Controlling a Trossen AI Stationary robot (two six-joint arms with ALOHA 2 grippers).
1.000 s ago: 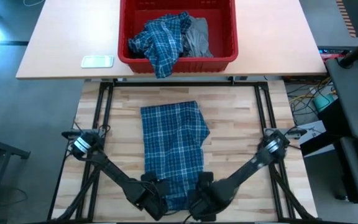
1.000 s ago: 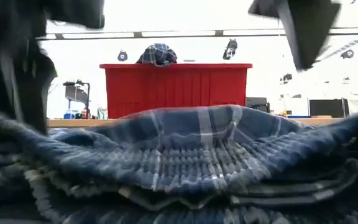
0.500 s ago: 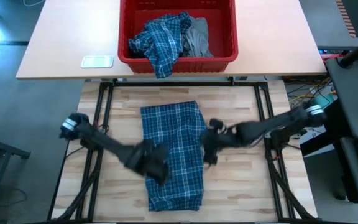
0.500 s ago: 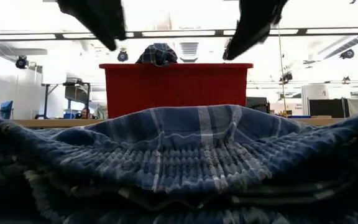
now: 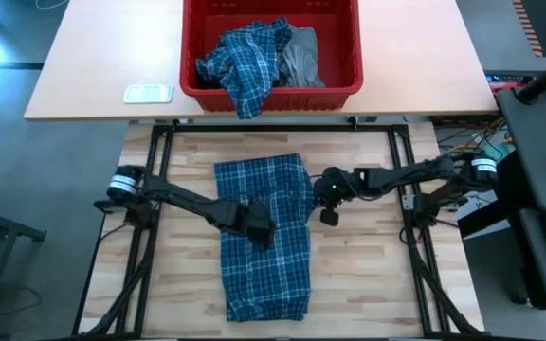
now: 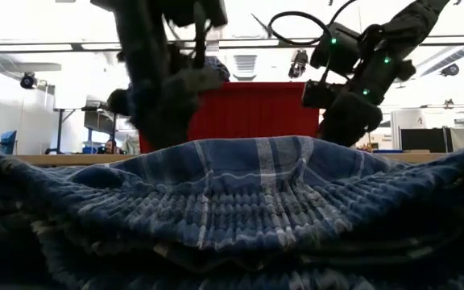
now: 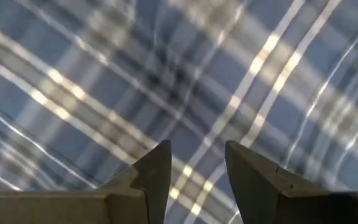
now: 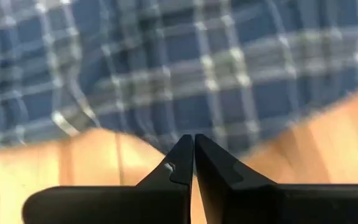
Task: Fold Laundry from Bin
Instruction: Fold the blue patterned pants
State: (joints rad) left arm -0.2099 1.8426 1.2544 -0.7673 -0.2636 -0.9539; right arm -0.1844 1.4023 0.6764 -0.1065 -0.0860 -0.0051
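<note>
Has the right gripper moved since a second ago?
Yes. In the high view the right gripper has gone from the table's near edge up beside the folded plaid shirt's right edge, nearer the red bin.

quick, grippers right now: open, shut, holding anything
Left gripper: partly open, fingers apart over the folded plaid shirt, gripping nothing.
Right gripper: shut, empty, at the shirt's right edge over bare wood.

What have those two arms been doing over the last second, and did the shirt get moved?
Both arms swung away from the near end of the folded plaid shirt toward its middle. The left claw now sits over the cloth, partly closed; the right claw has snapped shut, empty, beside the shirt's right edge. The shirt, the red bin and its clothes stayed put.
</note>
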